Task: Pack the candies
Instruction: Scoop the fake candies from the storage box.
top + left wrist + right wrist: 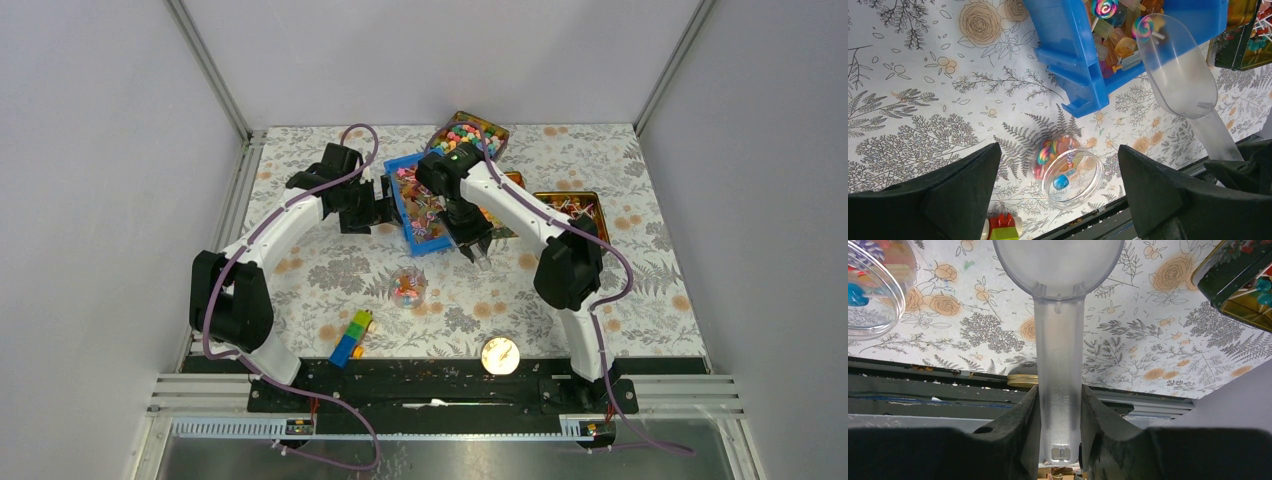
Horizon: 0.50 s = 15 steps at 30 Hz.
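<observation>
A blue bin (412,210) (1068,55) holds the candies (1113,37), wrapped sweets mixed with swirl lollipops. My right gripper (470,238) (1060,405) is shut on the handle of a clear plastic scoop (480,252) (1175,70) (1058,265). The scoop's mouth rests at the bin's near end, with one swirl lollipop (1146,25) at its lip. A clear jar (408,288) (1068,172) (868,290) with a few candies stands on the cloth in front of the bin. My left gripper (385,208) (1059,149) hangs open beside the bin's left side, holding nothing.
A tin of pastel balls (468,133) stands behind the bin, and a second tin (570,205) (1238,280) to its right. A gold lid (500,355) (1023,380) and stacked toy bricks (352,337) lie near the table's front edge.
</observation>
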### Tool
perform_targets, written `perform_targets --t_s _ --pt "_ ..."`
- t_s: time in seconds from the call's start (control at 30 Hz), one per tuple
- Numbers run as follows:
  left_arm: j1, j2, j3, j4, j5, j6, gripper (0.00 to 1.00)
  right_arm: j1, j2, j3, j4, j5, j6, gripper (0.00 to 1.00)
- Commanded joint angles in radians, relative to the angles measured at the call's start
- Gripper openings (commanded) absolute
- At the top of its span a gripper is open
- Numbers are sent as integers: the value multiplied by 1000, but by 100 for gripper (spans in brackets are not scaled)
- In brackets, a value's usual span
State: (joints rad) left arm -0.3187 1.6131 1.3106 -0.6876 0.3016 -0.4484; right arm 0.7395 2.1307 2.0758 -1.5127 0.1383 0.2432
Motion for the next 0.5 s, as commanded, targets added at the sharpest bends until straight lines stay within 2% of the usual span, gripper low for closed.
perform_targets --t_s 0.0,0.47 --pt "5 1 44 7 -15 20 90 4 -25 15 -184 26 -5 0" --pt "4 -7 34 6 -24 18 90 -14 157 180 -184 -39 -7 0"
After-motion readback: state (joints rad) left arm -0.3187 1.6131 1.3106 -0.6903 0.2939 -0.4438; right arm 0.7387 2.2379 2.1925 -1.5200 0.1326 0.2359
